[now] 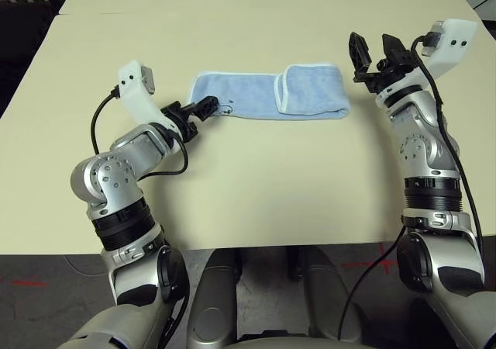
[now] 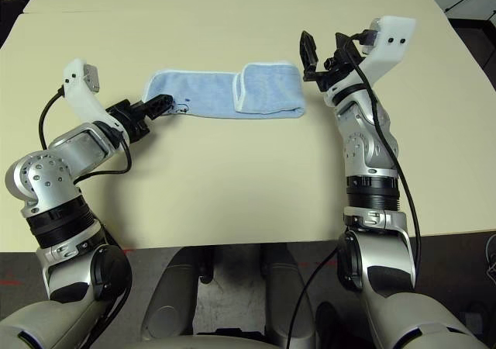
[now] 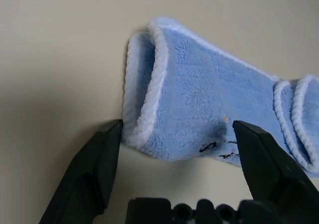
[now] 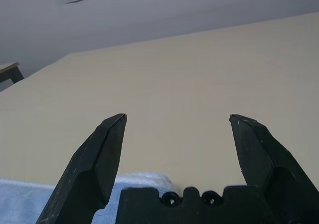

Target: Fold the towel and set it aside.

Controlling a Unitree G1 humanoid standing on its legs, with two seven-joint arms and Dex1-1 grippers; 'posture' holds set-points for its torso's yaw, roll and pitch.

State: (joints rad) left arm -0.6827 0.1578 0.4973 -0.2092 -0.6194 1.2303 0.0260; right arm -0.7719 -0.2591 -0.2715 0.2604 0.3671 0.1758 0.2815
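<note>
Towel point(image 1: 271, 95) lying folded on bench point(image 1: 256, 186). Left end effector point(image 3: 177, 134) straddling towel's end, fingers apart. Right end effector point(image 1: 377, 54) hovering, gaping empty.

The towel point(image 1: 267, 95) lies on the table point(image 1: 256, 194) as a folded strip running left to right, its right end doubled back over itself. The left claw point(image 1: 203, 108) sits at the strip's left end, fingers either side of that end. The right claw point(image 1: 376, 53) is raised just beyond the right end.
</note>
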